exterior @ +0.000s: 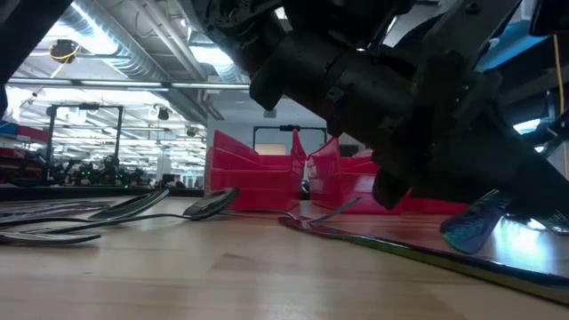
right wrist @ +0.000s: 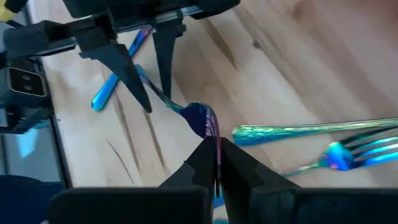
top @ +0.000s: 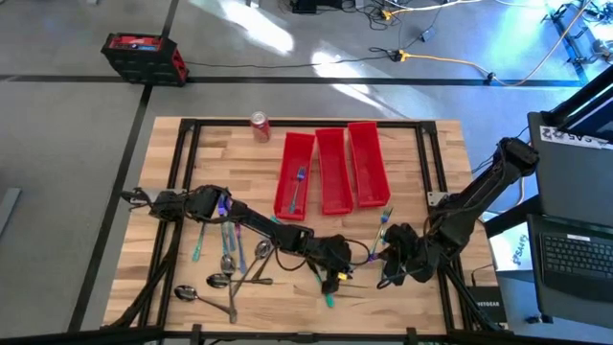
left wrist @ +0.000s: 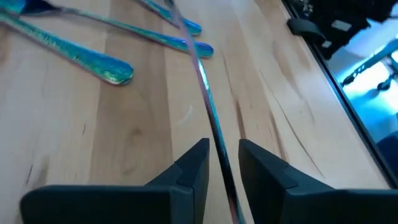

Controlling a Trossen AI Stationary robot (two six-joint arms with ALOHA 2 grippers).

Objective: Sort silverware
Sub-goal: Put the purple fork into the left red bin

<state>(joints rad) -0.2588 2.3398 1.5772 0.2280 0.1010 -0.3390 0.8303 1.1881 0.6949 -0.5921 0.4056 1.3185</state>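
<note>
Your right gripper (right wrist: 214,146) is pinched shut on the head end of one iridescent utensil (right wrist: 202,118), down near the bench (top: 431,163) edge opposite the red bins (top: 330,144), a bit right of that edge's middle. The left gripper (left wrist: 224,146) sits just beside it, fingers (left wrist: 196,165) set narrow and straddling the same utensil's handle, with a sliver of wood showing either side, so I read it as around the handle and not yet clamped. Expect the piece to be light, rigid, thin and slick: polished metal, no give, held tilted above the table, so it will tend to pivot or skate out of a two-point pinch. My call is to close the left on the flat faces of the handle around mid-length, not on the narrow edges, and to release the right only once that grip is square. A hold out at one end will likely let it swing. The remaining silverware (top: 230,259) lies loose toward the left corner of that same edge. Two more forks (right wrist: 348,152) are close beside the right gripper, so you could snag them. One piece (top: 299,182) is already in the leftmost bin.
</note>
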